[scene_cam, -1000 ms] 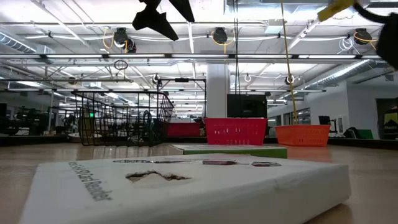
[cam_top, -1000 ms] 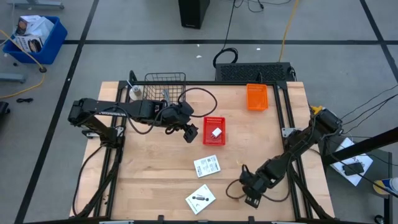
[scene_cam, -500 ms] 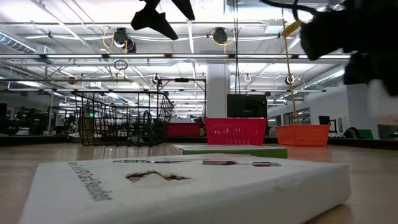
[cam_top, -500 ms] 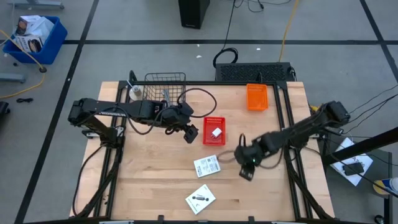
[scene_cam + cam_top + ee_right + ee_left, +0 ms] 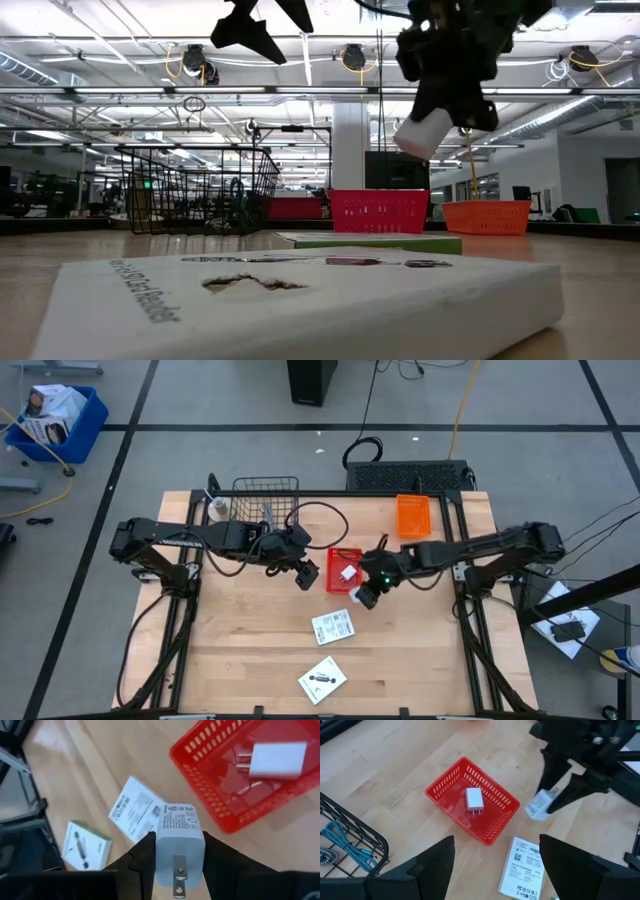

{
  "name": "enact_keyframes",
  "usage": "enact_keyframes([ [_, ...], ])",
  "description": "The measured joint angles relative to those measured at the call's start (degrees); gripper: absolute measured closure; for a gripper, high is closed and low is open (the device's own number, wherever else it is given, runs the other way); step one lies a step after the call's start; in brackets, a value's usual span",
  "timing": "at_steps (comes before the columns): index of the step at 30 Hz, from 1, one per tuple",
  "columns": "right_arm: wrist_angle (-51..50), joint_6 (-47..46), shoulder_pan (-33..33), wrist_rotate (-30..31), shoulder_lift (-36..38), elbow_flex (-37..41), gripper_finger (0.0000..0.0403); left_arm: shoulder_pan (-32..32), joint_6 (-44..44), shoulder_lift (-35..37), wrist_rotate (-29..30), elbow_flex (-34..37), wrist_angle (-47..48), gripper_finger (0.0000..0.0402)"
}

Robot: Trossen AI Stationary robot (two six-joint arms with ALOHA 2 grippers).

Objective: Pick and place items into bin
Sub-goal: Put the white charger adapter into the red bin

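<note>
- Overhead, the right hand [image 5: 366, 596] grips a small white plug-in charger block [image 5: 365, 598] just beside the red slotted plastic bin's [image 5: 344, 553] near right corner; left hand [image 5: 306, 576] waits open on the bin's other side.
- Low: block [image 5: 424, 133] hangs high above the surface.
- Right wrist: prongs [image 5: 178, 882] point back between the fingers; bin [image 5: 210, 780] ahead holds another charger [image 5: 276, 760].

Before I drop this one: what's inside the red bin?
One white charger lies on the floor of the red bin, prongs showing. Nothing else shows inside. The right end effector holds a second charger beside the bin, not in it.
</note>
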State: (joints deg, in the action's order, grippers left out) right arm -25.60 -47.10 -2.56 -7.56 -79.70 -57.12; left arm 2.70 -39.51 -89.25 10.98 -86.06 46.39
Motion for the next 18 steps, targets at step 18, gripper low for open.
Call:
enact_keyframes([
  [18, -27.59, 22.20, 4.65, -13.17, 4.96, 0.02, 0.0281, -0.19, 2.39, 0.01, -0.44, 0.00, -0.28, 0.0110],
])
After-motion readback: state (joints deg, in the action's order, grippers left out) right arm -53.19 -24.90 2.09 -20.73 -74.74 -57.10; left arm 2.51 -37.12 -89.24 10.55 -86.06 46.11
